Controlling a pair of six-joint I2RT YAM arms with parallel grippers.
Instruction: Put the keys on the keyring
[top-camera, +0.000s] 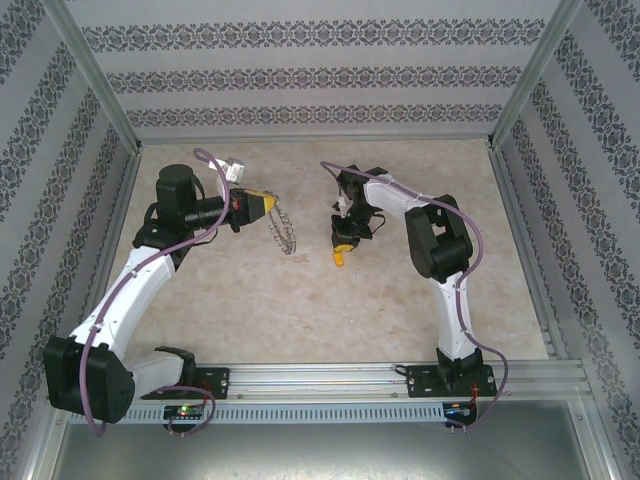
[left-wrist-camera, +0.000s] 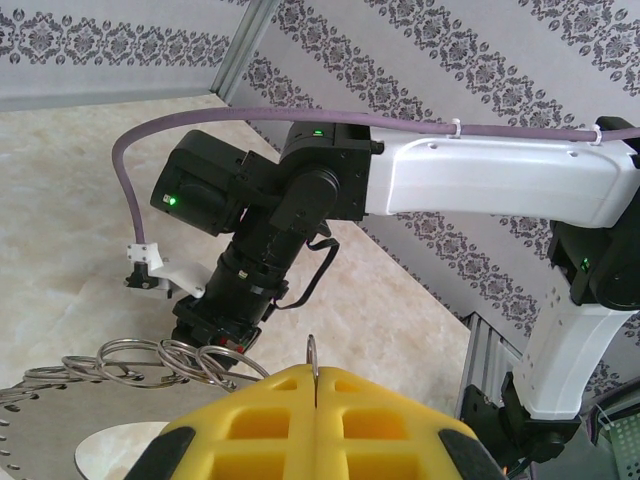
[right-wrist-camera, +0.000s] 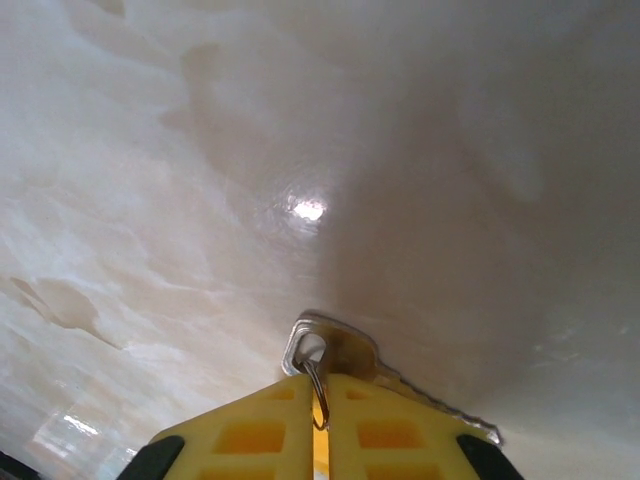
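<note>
The key (right-wrist-camera: 335, 352) lies flat on the worktop (right-wrist-camera: 200, 200), blade pointing off to one side. Its head sits right at the tips of the right end effector (right-wrist-camera: 320, 382), whose yellow fingers are pressed together on the thin wire loop through the key's hole. That pinch is slender, so on a lift the key may pivot on the loop or slip free. Well apart, the keyring (top-camera: 286, 232) dangles from the left end effector (left-wrist-camera: 315, 372), which is closed on one thin rim. Hanging loose, the keyring may swing or twist and spoil the alignment for threading.
</note>
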